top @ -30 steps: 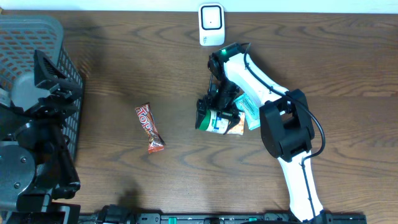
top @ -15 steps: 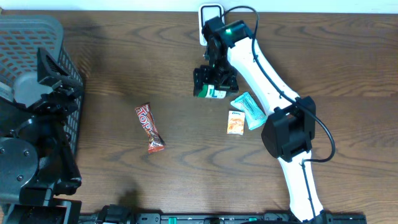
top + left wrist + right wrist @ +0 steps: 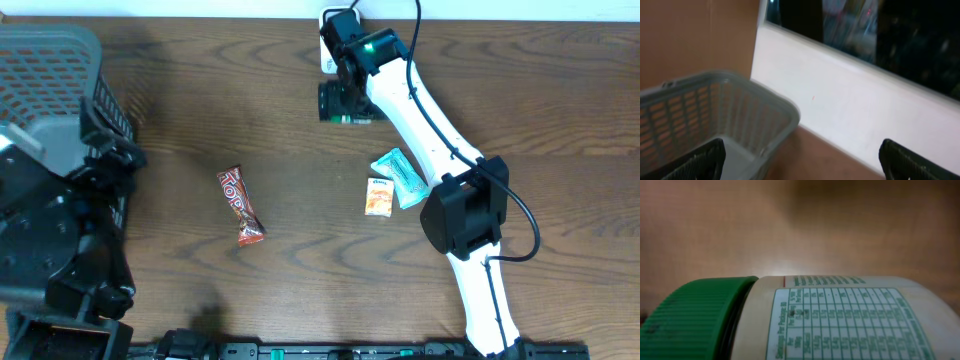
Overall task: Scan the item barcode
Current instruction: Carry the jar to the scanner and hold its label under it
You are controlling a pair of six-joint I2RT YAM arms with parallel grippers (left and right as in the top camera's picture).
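the bottle (image 3: 840, 320) has a pale cream body, a ribbed green cap and a label printed with a green grid of small figures. in the right wrist view it lies on its side across the lower half of the frame, cap to the left. no barcode shows on the face turned to that camera. from overhead the bottle (image 3: 345, 103) sits in the right gripper (image 3: 346, 98), whose jaws are clamped across its body. it is held sideways just in front of the white scanner (image 3: 327, 45) at the far edge of the table (image 3: 200, 120). the arm covers much of the scanner. the left gripper (image 3: 802, 162) stands wide with nothing between its fingers, and it looks over the rim of the grey basket (image 3: 715, 115) toward a white wall. that basket fills the far left corner. a red candy bar (image 3: 240, 206) lies alone in mid-table, well apart from the bottle, with bare wood all round it. a teal packet (image 3: 398, 175) and an orange packet (image 3: 378, 197) lie touching each other just beside the right arm's lower links, well nearer than the bottle. bare wood runs left of the bottle as far as the basket.
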